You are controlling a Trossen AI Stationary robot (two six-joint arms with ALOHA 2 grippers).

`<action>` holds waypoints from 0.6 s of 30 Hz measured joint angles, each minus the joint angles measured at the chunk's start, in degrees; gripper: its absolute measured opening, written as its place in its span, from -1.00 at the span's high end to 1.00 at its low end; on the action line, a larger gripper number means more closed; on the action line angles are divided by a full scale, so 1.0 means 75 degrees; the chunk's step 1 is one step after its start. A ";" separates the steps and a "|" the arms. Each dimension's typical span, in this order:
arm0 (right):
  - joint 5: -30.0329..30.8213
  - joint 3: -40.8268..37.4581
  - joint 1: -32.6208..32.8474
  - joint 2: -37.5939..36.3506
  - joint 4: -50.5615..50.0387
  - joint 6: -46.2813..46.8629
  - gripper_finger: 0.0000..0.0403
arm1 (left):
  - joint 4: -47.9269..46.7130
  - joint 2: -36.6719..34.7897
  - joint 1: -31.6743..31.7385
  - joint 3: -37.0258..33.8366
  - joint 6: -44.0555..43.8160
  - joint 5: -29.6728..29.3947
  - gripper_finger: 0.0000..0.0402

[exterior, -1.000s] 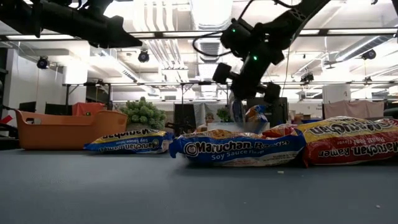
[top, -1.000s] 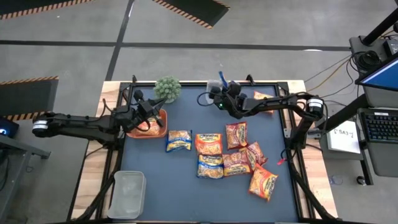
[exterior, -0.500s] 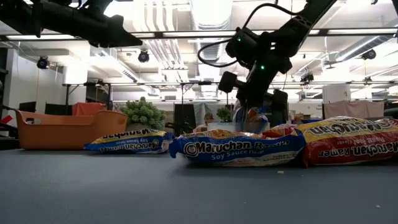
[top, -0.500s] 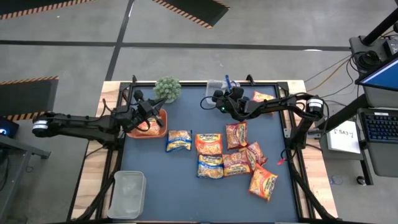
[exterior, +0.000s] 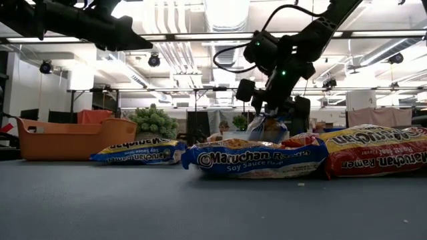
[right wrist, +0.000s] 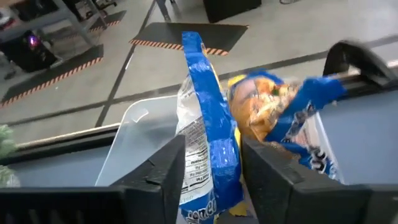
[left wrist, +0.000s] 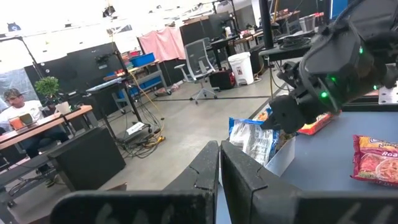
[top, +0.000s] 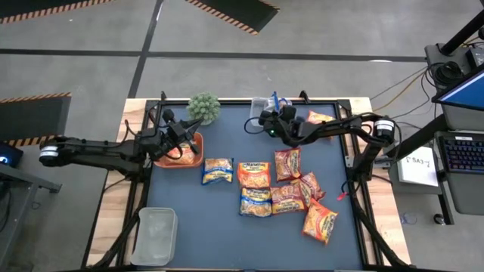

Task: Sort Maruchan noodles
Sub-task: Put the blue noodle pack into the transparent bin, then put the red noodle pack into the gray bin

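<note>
A blue-and-yellow packet (right wrist: 208, 130) is seen standing on edge between the parted fingers of the right gripper (right wrist: 211, 165), over a clear tub (right wrist: 140, 134) at the table's far edge — release appears under way. The fingers should be widened fully, then lifted straight up, so nothing snags. The left gripper (left wrist: 217, 171) is pressed together, empty, by the orange tray (top: 181, 157).

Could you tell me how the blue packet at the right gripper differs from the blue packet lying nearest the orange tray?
The blue packet at the right gripper stands on edge between that gripper's parted fingers, over a clear tub at the table's far edge. The blue packet near the orange tray lies flat on the mat, untouched by either gripper. Both are blue-and-yellow ramen packets.
</note>
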 joint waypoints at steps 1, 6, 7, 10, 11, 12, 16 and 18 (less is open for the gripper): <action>-0.0032 0.0036 0.0000 -0.0086 -0.0064 -0.0208 0.27 | 0.0000 0.0000 0.0000 0.0000 0.0000 0.0000 1.00; -0.0543 0.0166 0.0106 -0.0817 -0.0250 -0.1091 0.21 | 0.0000 0.0003 0.0000 0.0000 0.0000 0.0008 1.00; -0.0728 0.0195 0.0146 -0.0992 -0.0365 -0.1272 0.20 | -0.0003 0.0003 0.0001 0.0000 0.0000 0.0012 1.00; -0.1480 0.0226 0.0279 -0.1565 -0.0703 -0.1709 0.20 | -0.0020 0.0011 0.0000 0.0000 0.0000 0.0053 1.00; -0.1735 0.0226 0.0342 -0.1743 -0.0836 -0.1766 0.20 | -0.0022 0.0019 0.0000 0.0000 0.0000 0.0089 1.00; -0.2054 0.0229 0.0410 -0.1929 -0.1007 -0.1828 0.20 | -0.0038 0.0020 0.0000 0.0000 0.0000 0.0150 1.00; -0.3563 0.0221 0.0739 -0.2426 -0.1837 -0.2324 0.20 | -0.0065 0.0041 -0.0003 0.0000 -0.0019 0.0801 1.00; -0.4163 0.0215 0.1002 -0.2525 -0.2203 -0.2539 0.21 | -0.0076 0.0041 -0.0006 0.0000 -0.0085 0.1453 1.00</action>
